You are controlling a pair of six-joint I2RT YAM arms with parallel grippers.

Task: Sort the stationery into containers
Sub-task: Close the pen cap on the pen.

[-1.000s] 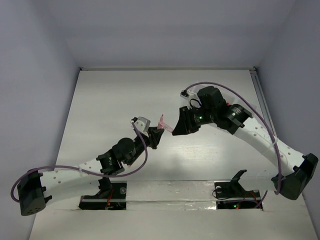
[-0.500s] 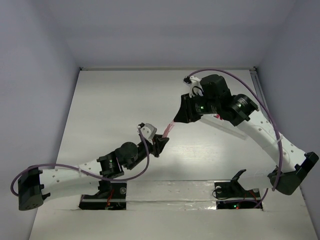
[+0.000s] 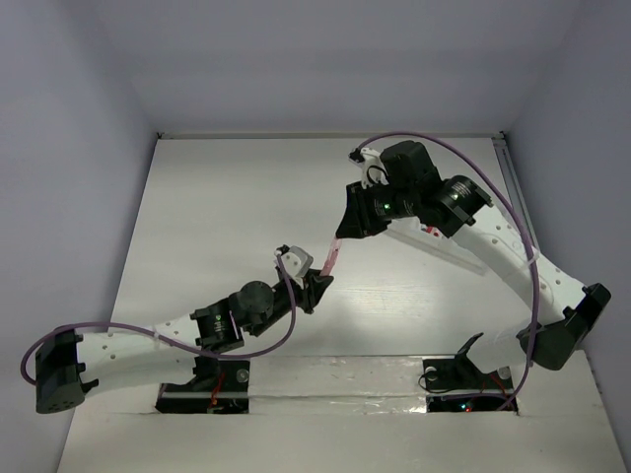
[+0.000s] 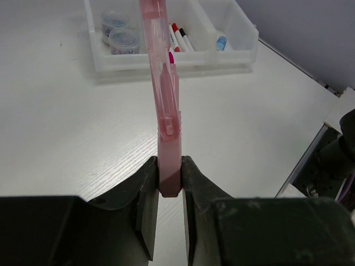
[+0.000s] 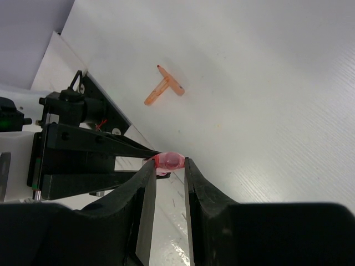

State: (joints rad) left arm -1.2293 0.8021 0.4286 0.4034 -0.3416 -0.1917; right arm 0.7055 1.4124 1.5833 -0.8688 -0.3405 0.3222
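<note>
1. At the near end of the pink piece [image 3: 330, 258], the left gripper [image 3: 317, 284] is seen in the top view. Its two fingers are pressed nearly together against the sides of that end, so the piece is gripped.
2. The pink piece is long and translucent. It is held clear of the table [image 3: 227, 197] and slants from the left gripper up and to the right. In the left wrist view it is shown rising straight out from between the black fingers [image 4: 148, 194].
3. At the far end of the pink piece, the right gripper [image 3: 340, 236] is placed. In the right wrist view its jaws are drawn in narrow around the rounded pink tip [image 5: 169, 160], so the piece is held by both grippers at once.
4. Beyond the pink piece, in the left wrist view, the translucent white tray [image 4: 166, 61] is seen lying on the table, well apart from the left gripper.
   - Two round bluish-grey discs [image 4: 124, 40] lie in its left compartment.
   - White pens [image 4: 180, 39] lie in the middle one, just behind the pink piece.
   - A small blue piece [image 4: 222, 42] lies in the right one.
5. Apart from the pink piece, in the right wrist view, a small orange piece [image 5: 165, 88] is seen lying flat on the table, touched by neither gripper.
</note>
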